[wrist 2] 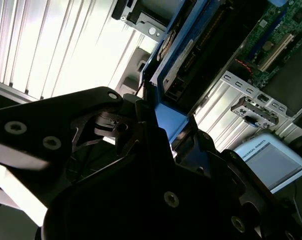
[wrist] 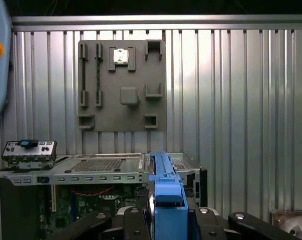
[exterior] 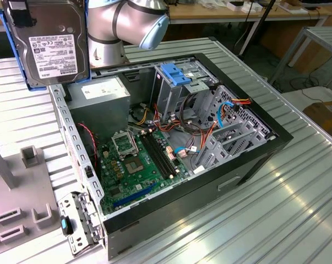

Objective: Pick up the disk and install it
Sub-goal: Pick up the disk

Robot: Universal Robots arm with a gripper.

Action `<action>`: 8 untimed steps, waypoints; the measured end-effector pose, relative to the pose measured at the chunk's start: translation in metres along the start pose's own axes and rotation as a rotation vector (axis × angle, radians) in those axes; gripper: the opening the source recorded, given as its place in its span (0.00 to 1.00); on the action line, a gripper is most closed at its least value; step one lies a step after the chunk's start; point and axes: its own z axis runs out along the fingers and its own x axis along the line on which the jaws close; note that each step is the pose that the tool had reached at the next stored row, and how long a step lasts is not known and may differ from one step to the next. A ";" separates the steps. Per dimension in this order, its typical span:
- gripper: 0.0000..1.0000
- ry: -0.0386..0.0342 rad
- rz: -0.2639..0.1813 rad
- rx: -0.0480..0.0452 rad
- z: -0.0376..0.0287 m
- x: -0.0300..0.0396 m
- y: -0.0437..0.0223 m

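My gripper (wrist: 167, 220) was closed tight on the disk (wrist: 163, 182), jaws against its flat faces, holding it on edge in the air. The first wrist view gave me the disk edge-on, while the exterior view showed its white-labelled face. Below it sat the open computer case (exterior: 254, 148), with the power-supply box (exterior: 102, 96) nearest and the blue-topped drive cage (exterior: 177, 77) farther in among cables. Beside the case, a grey fixture board (wrist: 121, 85) lay on the ribbed metal table (wrist: 241, 100).
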 end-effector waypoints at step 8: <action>0.37 0.0000 0.000 0.0000 0.0013 -0.0005 -0.0280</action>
